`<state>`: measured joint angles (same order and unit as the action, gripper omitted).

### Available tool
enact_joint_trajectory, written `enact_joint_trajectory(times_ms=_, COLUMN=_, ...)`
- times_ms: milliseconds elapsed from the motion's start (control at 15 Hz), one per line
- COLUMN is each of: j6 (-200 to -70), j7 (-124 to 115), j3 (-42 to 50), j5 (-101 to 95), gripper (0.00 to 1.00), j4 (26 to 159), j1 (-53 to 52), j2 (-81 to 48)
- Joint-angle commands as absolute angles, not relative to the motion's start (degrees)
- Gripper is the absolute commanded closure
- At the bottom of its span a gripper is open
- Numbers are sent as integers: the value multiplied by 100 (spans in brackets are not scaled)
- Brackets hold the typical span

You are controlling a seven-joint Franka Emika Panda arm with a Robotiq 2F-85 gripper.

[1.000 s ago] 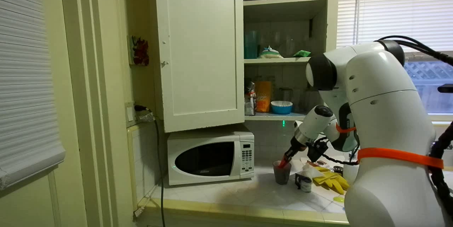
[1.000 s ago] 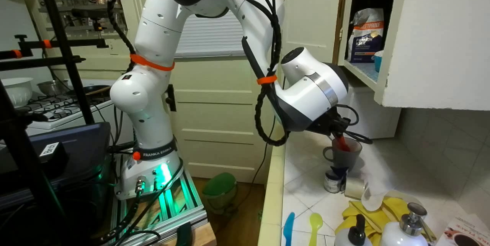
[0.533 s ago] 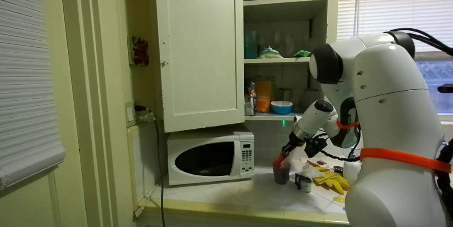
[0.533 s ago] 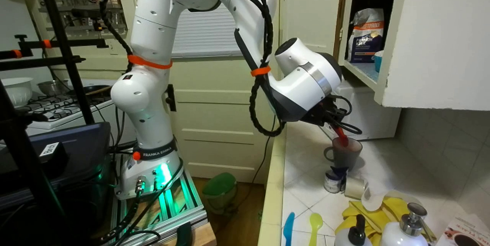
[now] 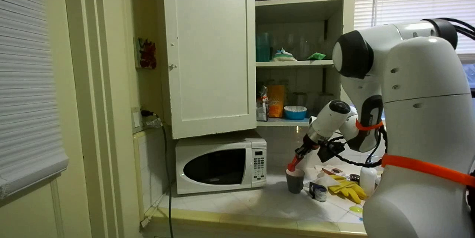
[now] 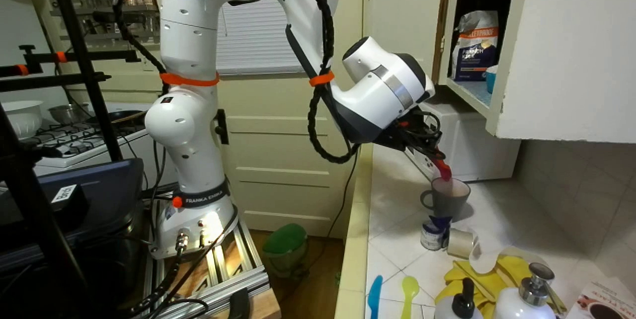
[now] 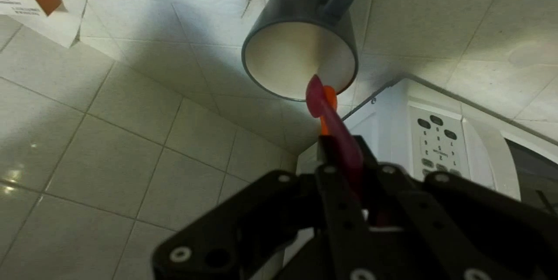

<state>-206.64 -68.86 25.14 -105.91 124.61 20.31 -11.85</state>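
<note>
My gripper is shut on a pair of plastic utensils, a dark red one and an orange one partly hidden behind it. In both exterior views the red utensil slants down from the fingers to a grey mug standing upright on the counter. Its rounded end sits at the mug's rim; I cannot tell whether it still dips inside. The wrist view looks into the mug, whose pale inside shows no contents. The handles between the jaws are mostly hidden.
Beside the mug stand a small tin and a cream cup on its side. Yellow gloves, soap bottles, a blue knife and a green spoon lie nearer that camera. A microwave and open cabinet door flank the mug.
My gripper has risen and drawn back towards the robot's base, lifting the utensils from deeper in the mug up to its rim. The mug has stayed put. The base light went from green to white.
</note>
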Motion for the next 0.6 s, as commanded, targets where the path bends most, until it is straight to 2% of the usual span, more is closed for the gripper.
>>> enact_joint_trajectory(times_ms=0, j6=-20319, j7=-7146, j3=2550, j5=-10598, gripper=97, j4=13042, j1=1950, j2=-582)
enact_joint_trajectory(times_ms=533, j6=-20060, j7=-7076, j3=2453, j5=-10379, gripper=97, j4=13615, j1=1967, j2=324)
